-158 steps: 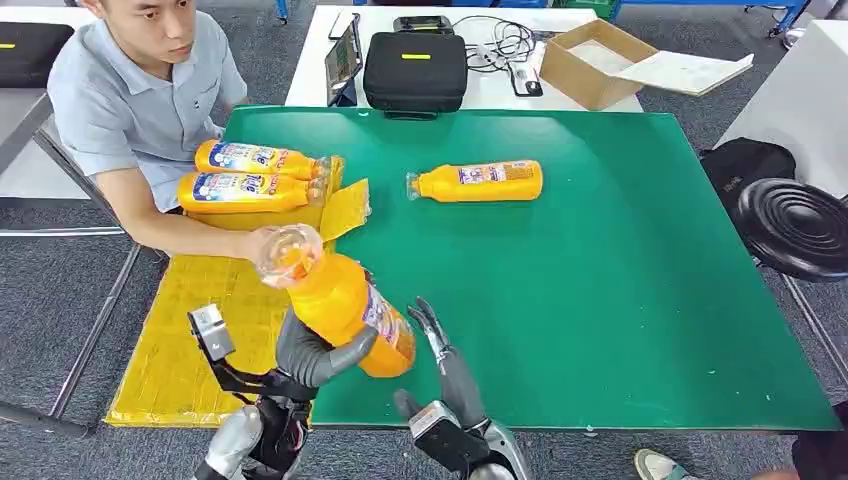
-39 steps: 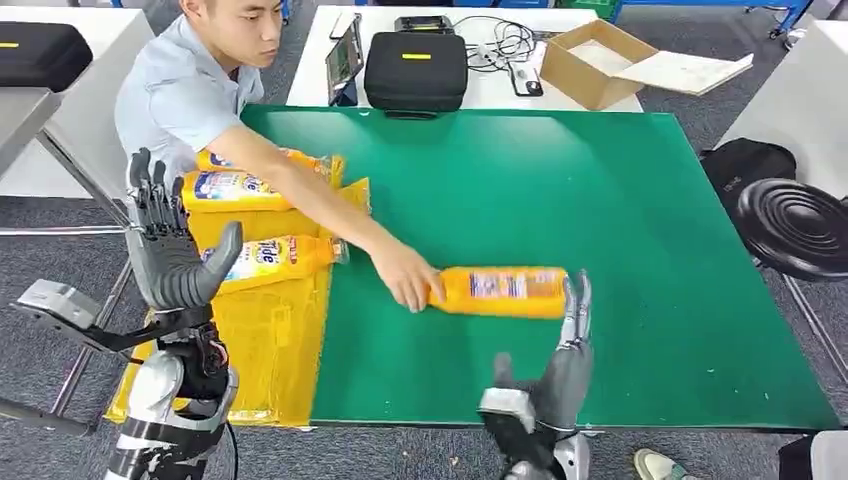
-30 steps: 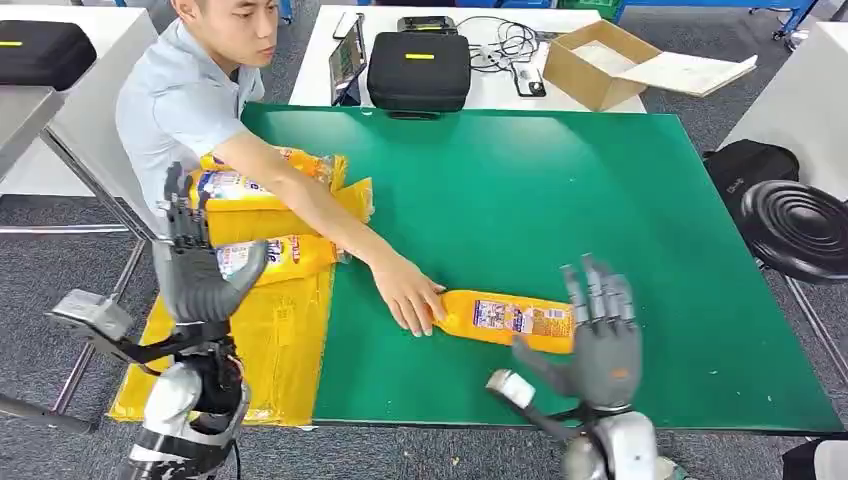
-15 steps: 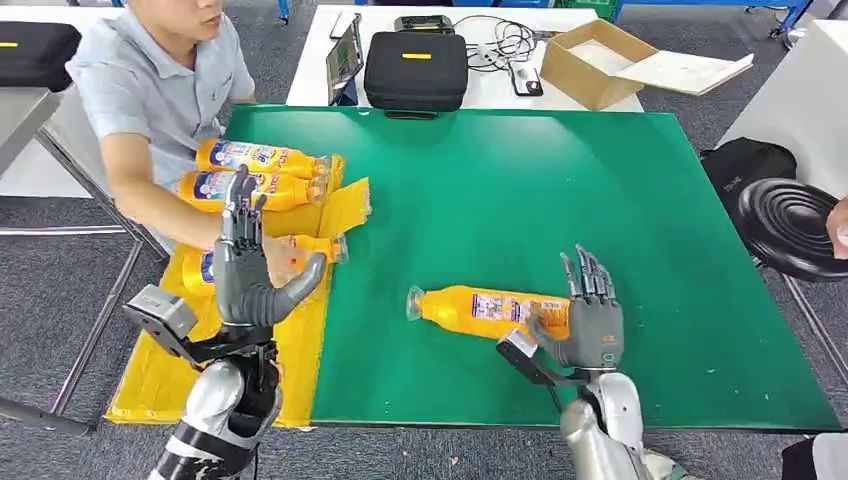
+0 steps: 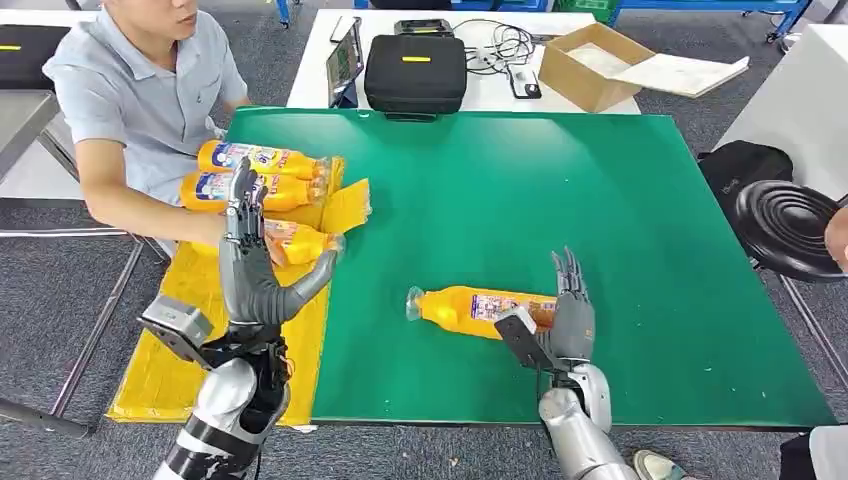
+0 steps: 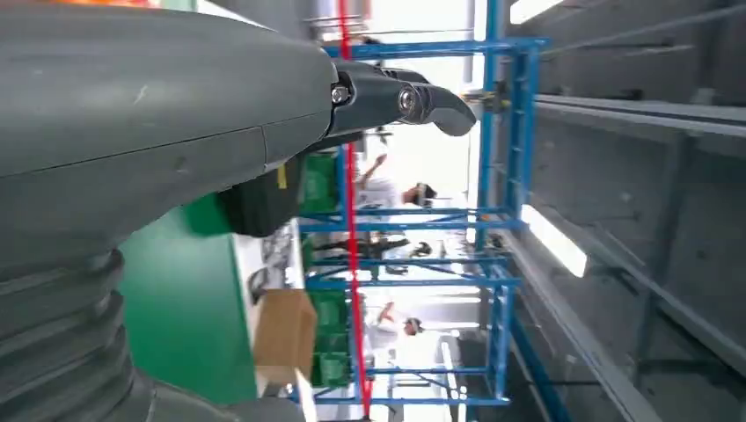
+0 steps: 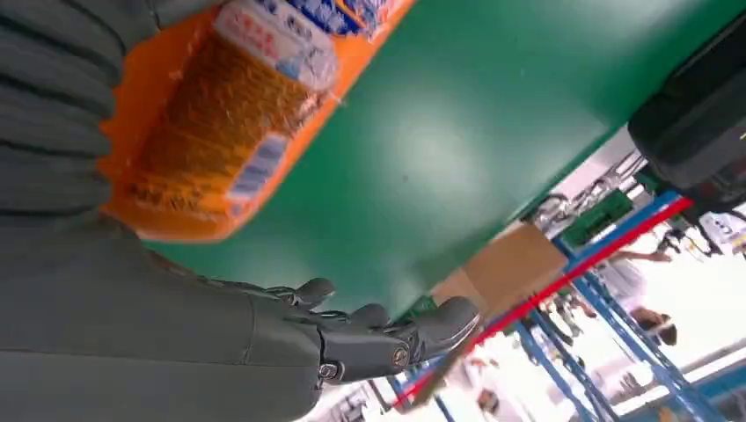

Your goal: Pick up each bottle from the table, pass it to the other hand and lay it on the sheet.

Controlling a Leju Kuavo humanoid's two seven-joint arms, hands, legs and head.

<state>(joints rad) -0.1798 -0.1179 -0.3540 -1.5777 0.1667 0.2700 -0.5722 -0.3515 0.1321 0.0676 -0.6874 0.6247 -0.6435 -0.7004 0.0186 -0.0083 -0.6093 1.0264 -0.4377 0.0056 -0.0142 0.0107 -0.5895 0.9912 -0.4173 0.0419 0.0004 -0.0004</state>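
In the head view, the orange plastic bottle lies on its side on the smooth green counter, its round base against the right hand, fingers spread, grasping nothing. It could roll away if nudged. The left hand hovers released over the crinkled yellow sheet. The right wrist view shows the glossy label beside the palm.

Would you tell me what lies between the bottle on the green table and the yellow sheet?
Nothing: in the head view, bare green table separates the bottle from the sheet.
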